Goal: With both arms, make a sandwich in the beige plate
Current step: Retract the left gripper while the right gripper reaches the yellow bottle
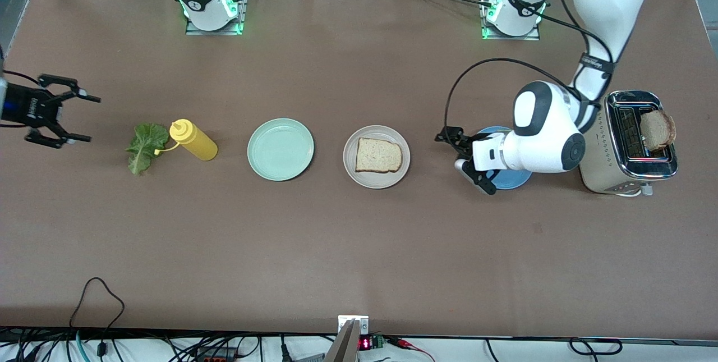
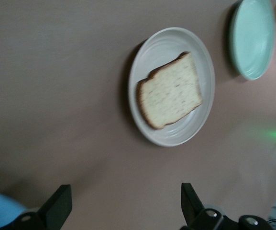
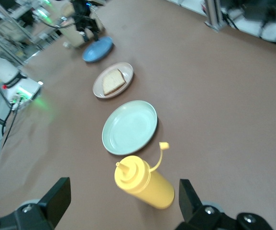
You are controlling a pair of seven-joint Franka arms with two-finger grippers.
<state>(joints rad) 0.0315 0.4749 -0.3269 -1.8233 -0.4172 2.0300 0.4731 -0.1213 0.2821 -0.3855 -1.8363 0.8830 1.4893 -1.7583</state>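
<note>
One slice of bread (image 1: 378, 155) lies flat in the beige plate (image 1: 352, 166), roughly centred, pale crumb up with a thin darker crust; the plate is round, matte, with a shallow raised rim. Judged: this is the base layer, so stacking has only begun.

The left gripper (image 1: 470, 156) hovers over the blue plate (image 1: 513, 179), at about 3 o'clock from the beige plate. Its fingers are spread wide with nothing between them. Its wrist camera looks straight at the slice, which suggests the arm has just finished with it.

The second slice (image 1: 657, 129) stands upright in a slot of the toaster (image 1: 628, 143), a shiny metal box at the left arm's end of the table. It sticks out well above the slot, easy to pinch by the edges.

The lettuce leaf (image 1: 144, 146), ruffled and limp, lies flat touching the yellow squeeze bottle (image 1: 194, 140), at 9 o'clock from the mint-green plate (image 1: 280, 149). The right gripper (image 1: 73, 118) hangs over bare table at 9 o'clock from the leaf, jaws fully apart, holding nothing. Judged: it is poised for the leaf, which will likely flop when lifted.
</note>
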